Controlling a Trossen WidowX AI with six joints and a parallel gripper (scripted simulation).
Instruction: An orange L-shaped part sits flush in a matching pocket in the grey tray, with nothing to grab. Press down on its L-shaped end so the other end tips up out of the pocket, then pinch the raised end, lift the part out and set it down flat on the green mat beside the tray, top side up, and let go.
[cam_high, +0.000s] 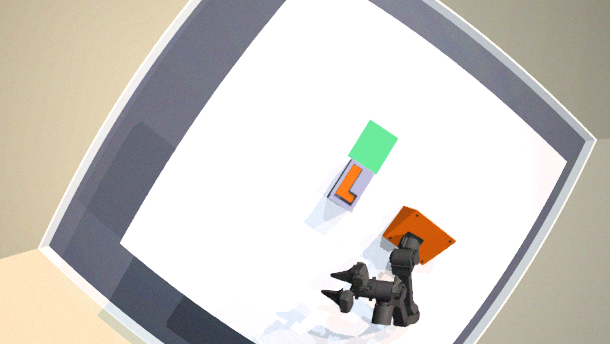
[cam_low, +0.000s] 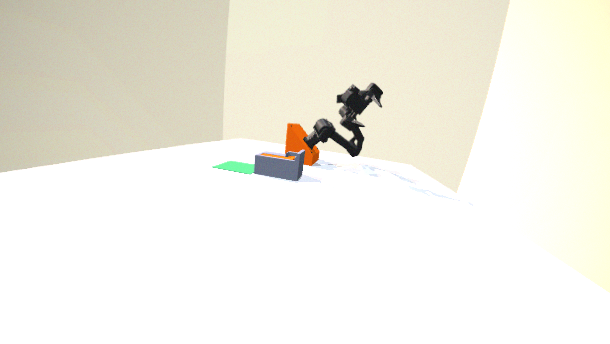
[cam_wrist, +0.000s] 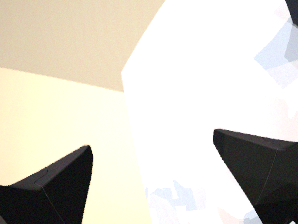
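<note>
well apart, part (cam_high: 347, 186) (cam_low: 277, 156) and jaws (cam_high: 326, 283) (cam_low: 369, 114)

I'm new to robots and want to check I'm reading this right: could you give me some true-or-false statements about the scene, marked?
1. The orange L-shaped part lies on the green mat. False: it sits in the grey tray.
2. The green mat is beside the tray. True.
3. The jaws are closed on the part. False: they stand open, away from it.
4. The arm is black. True.
5. The orange base stands on the mat. False: it stands apart from the mat.
</note>
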